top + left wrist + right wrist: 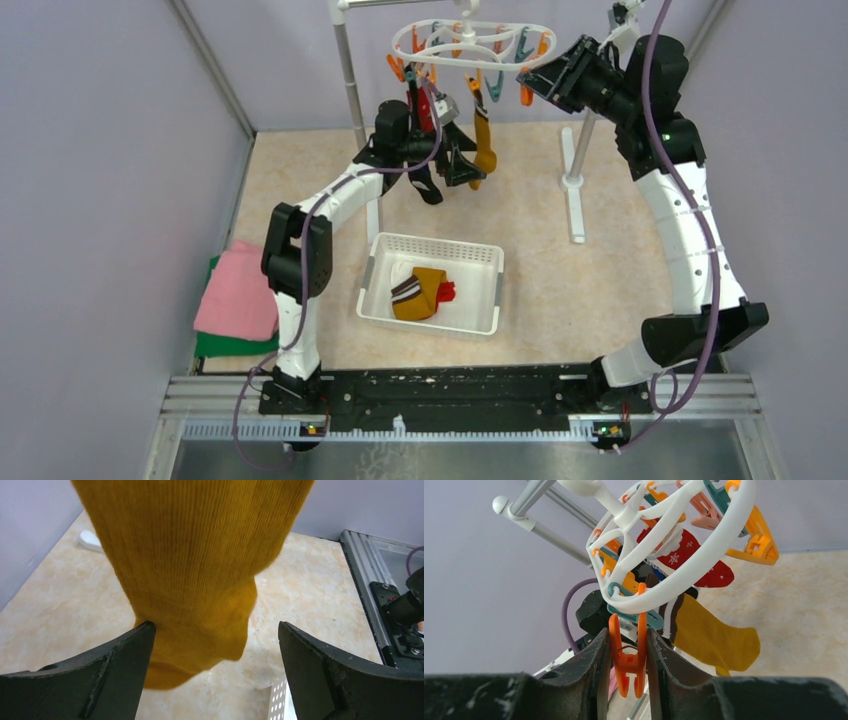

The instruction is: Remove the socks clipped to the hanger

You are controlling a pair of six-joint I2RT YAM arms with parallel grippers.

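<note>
Left hand (215,630) gapes wide around the mustard sock (190,555), which hangs lengthwise straight down between its fingers from the hanger (704,555) above; right hand (626,640), at the hanger's right rim, pinches an orange clip (626,662).

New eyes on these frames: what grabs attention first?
The white plastic oval hanger with orange and teal clips hangs at the table's far side, a mustard-orange knit sock dangling beneath it. That sock fills the left wrist view, between the open fingers of the left gripper. The right gripper pinches an orange plastic clip on the hanger's rim.
</note>
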